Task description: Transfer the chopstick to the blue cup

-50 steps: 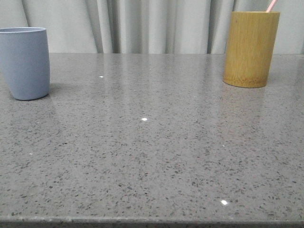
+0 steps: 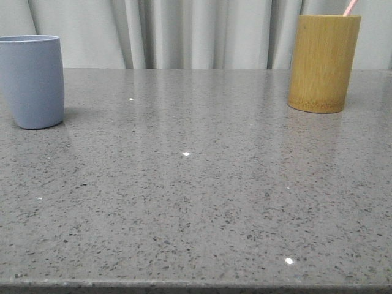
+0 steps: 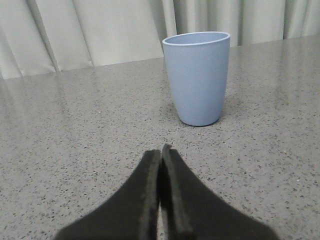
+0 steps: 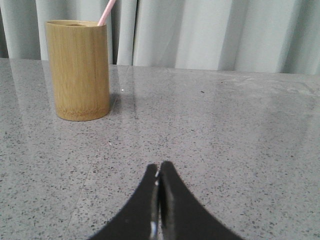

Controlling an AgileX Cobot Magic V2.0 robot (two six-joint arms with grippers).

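Note:
The blue cup [image 2: 32,81] stands upright at the far left of the table; in the left wrist view the blue cup [image 3: 198,77] is ahead of my left gripper [image 3: 161,150], which is shut with nothing in it. The pale pink chopstick [image 2: 350,7] pokes out of a tan bamboo cup [image 2: 323,63] at the back right, only its upper end showing. Seen from the right wrist, the chopstick [image 4: 106,12] leans in the bamboo cup [image 4: 78,70], well ahead of my right gripper [image 4: 159,165], shut and empty.
The grey speckled table [image 2: 196,184] stretches between the two cups. Pale curtains [image 2: 184,30] hang behind the far edge. The table's front edge [image 2: 196,284] runs along the bottom of the front view.

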